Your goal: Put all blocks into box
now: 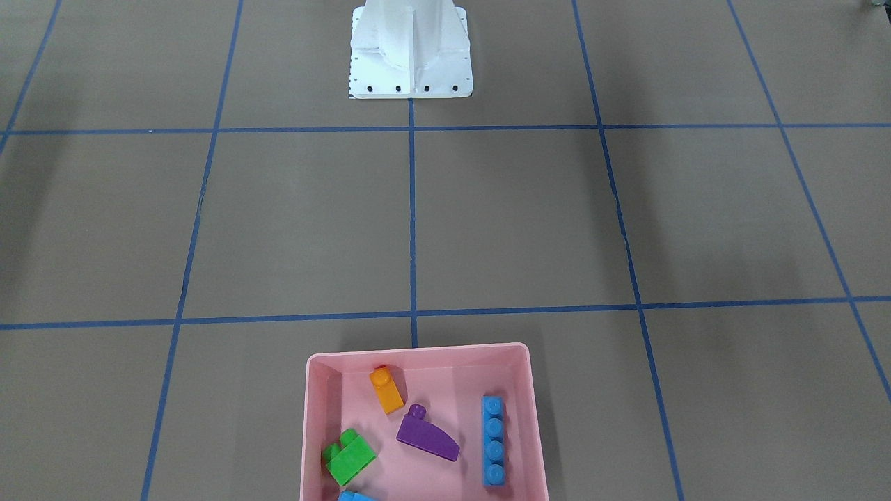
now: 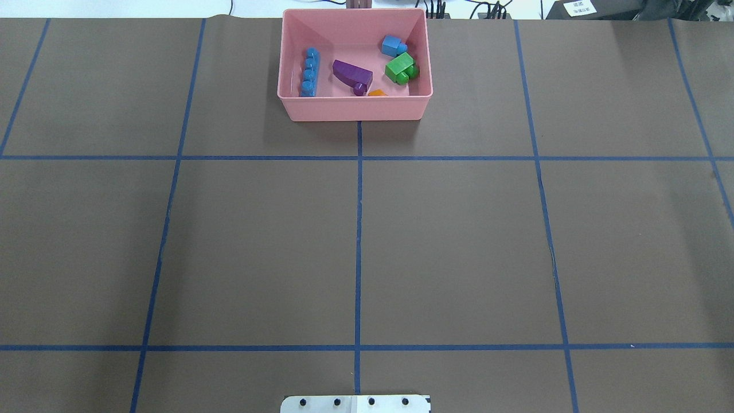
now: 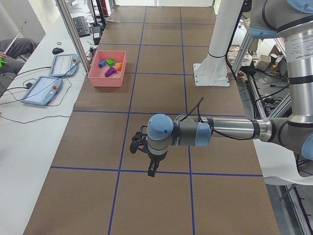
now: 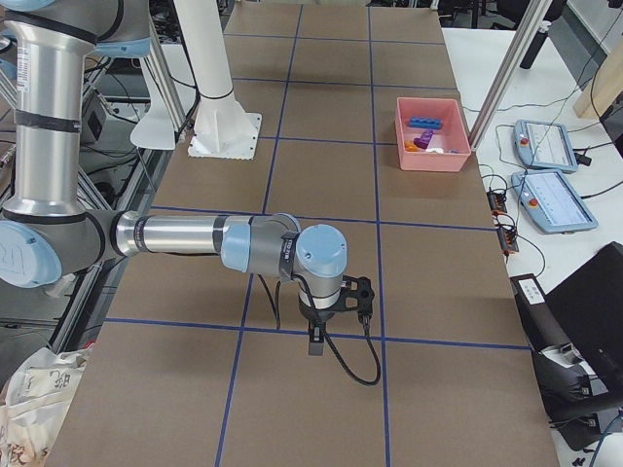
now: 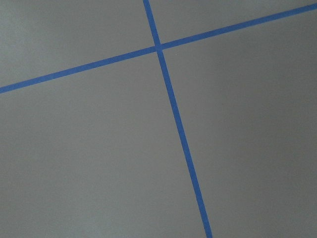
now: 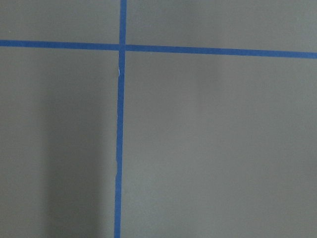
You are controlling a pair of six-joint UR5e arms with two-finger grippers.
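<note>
The pink box (image 2: 355, 109) stands at the table's far middle edge, and also shows in the front view (image 1: 418, 350). Inside it lie the long blue block (image 2: 309, 71), the purple sloped block (image 2: 351, 73), the orange block (image 2: 377, 92), the green block (image 2: 400, 67) and the small blue block (image 2: 392, 45). My left gripper (image 3: 151, 171) hangs over bare table, far from the box, at the table's left end. My right gripper (image 4: 316, 345) hangs the same way at the right end. Both show only in side views, so I cannot tell whether they are open or shut.
The white robot base plate (image 1: 411, 52) stands at the near middle of the table. Blue tape lines mark a grid on the brown surface. Control tablets (image 3: 41, 90) and cables lie on a side bench beyond the box.
</note>
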